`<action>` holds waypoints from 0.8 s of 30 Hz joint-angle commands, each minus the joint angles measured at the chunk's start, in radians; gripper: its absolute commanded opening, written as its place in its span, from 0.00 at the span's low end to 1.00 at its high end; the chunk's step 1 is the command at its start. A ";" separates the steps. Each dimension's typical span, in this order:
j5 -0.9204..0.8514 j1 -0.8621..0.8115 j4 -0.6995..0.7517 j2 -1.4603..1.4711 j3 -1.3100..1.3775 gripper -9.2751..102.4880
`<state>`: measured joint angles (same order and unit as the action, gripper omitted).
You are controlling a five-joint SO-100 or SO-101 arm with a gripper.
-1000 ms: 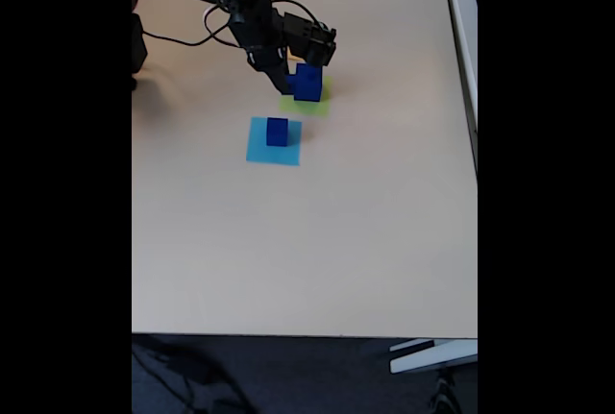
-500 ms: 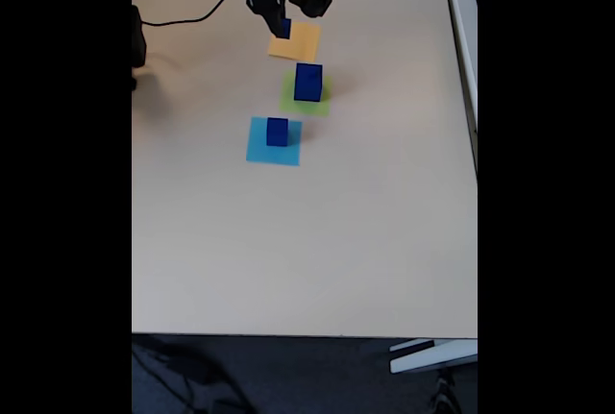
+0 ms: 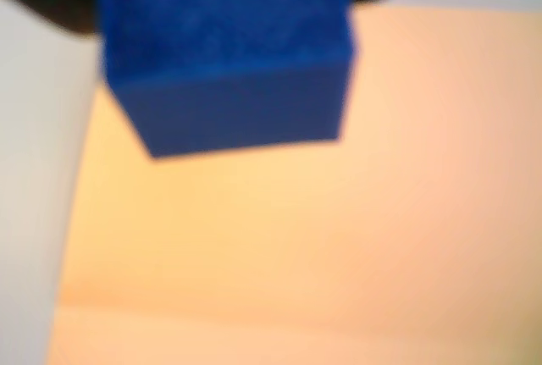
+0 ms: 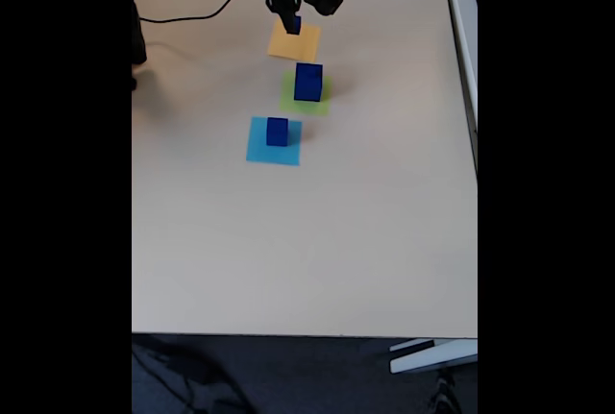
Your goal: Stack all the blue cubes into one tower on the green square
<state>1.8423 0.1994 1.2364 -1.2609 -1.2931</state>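
Our gripper sat at the far end of the table, over the orange-yellow square, and it was closed on a small blue cube. In the wrist view that cube looked big and blurry, above the orange-yellow square. Nearest to us in the fixed view, we saw a blue cube on the light blue square. Behind it, a bigger blue cube stood on the green square. We could read no words anywhere.
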 commanded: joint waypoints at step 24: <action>0.040 0.026 -0.026 -0.005 0.063 0.08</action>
<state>1.8745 0.2194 1.2318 -1.2609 -1.2931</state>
